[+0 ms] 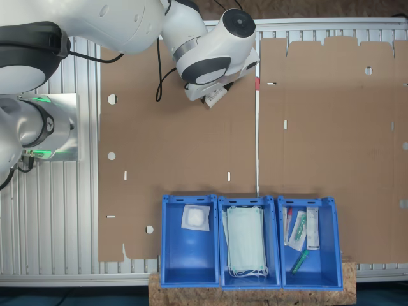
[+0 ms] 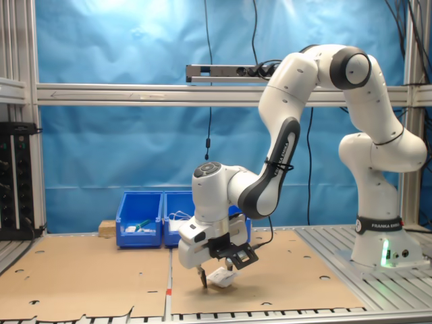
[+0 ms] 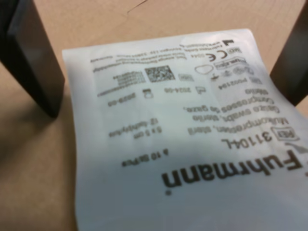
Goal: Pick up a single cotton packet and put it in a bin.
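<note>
- Tool (image 2: 216,278) hanging low over the table (image 2: 101,283), fingers (image 3: 33,62) spread wide either side of the packet (image 3: 183,139), gripping nothing yet.
- Packet (image 2: 222,277) lying printed face up on cardboard, looking tilted under the tool.
- Risk: thin flat packet sliding or buckling as the fingers are closing.
- Bin (image 1: 189,240) sitting well apart; a loose pinch could be dropping it on the way.

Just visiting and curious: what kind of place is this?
Probably a robotics test lab: a white robot arm bolted to an aluminium-framed table, cardboard sheets, a blue backdrop and blue bins of medical supplies.
</note>
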{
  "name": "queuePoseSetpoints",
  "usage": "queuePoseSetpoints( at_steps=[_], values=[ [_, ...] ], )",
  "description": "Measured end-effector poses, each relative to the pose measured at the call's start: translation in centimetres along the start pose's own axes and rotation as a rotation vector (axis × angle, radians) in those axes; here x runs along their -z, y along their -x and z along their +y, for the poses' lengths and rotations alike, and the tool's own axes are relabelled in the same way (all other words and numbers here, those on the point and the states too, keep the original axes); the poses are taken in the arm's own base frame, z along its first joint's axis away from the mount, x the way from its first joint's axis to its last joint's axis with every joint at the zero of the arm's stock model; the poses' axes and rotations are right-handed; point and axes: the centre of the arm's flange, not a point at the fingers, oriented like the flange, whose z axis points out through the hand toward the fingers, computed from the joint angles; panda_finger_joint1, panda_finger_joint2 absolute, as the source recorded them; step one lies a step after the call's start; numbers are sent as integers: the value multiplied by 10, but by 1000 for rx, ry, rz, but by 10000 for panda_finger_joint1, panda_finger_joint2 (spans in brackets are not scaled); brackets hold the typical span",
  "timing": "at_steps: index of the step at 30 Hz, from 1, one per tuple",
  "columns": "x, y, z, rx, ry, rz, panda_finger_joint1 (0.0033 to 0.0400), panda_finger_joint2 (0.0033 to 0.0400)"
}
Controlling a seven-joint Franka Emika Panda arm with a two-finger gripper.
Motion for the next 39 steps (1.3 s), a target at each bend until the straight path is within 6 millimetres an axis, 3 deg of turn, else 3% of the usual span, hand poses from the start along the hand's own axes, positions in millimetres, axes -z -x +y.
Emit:
queuePoseSetpoints(
  at_steps=[32,33,34,35,39],
  values=[
    [0,1,-1,0,-9,-7,400,400],
    [-1,1,-1,0,-9,-7,367,367],
    [-1,1,-1,0,-9,-7,367,367],
    [-1,1,-1,0,-10,-8,277,277],
    [-1,1,-1,0,-11,-8,277,277]
  ],
)
